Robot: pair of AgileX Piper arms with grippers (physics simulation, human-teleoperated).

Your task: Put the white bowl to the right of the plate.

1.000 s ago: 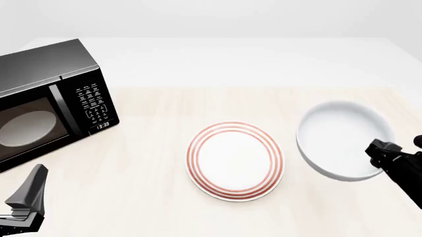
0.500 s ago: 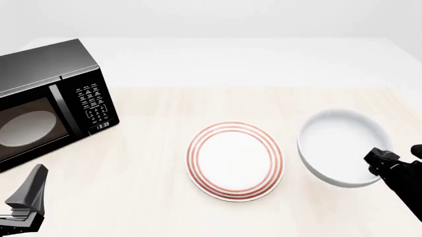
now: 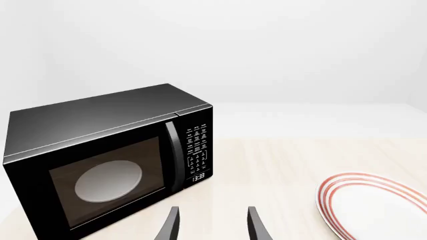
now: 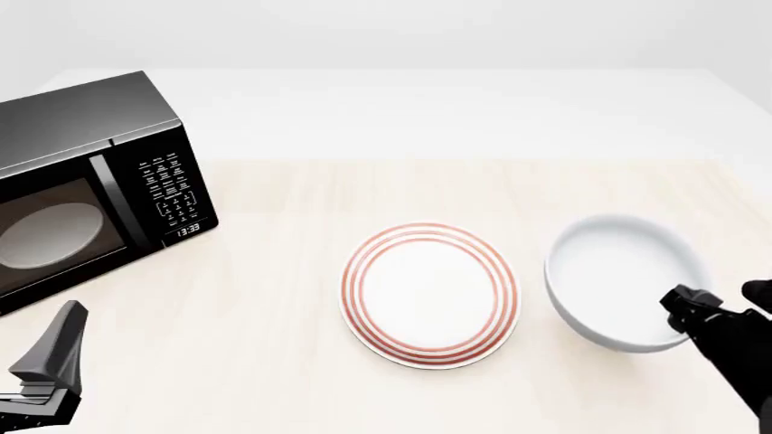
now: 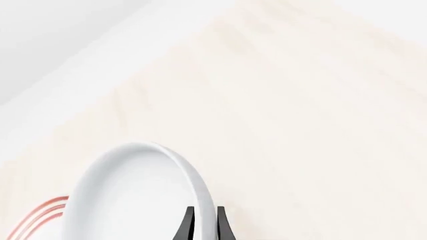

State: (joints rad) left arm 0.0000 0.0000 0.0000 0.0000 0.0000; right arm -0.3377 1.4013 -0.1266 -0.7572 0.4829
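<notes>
Since a second ago the white bowl (image 4: 621,280) has shifted toward the near edge of the tabletop (image 4: 289,271) with my right end effector (image 4: 693,312); the plate (image 4: 431,294) and my left end effector (image 4: 49,371) have not moved.

Front view: white bowl sits to the right of the plate, near it, a narrow gap between them. My right end effector is at the bowl's near right rim, fingers clamped on the rim. Whether the bowl's base touches the tabletop I cannot tell. Plate lies flat at mid-tabletop. Black microwave (image 4: 90,181) stands far left, door closed, pale turntable disc visible through the glass. Left end effector is at the near left corner, well apart from everything.

Left wrist view: my two fingertips (image 3: 172,225) are apart with nothing between them. Microwave (image 3: 110,160) ahead, clock lit. Plate's red-ringed edge (image 3: 360,200) shows partly, cut by the frame.

Right wrist view: fingers (image 5: 188,227) are nearly together, pinching the bowl's thick rim (image 5: 193,185). Bowl (image 5: 127,200) interior glossy white. A sliver of the plate's red rings (image 5: 40,215) shows beyond the bowl.
</notes>
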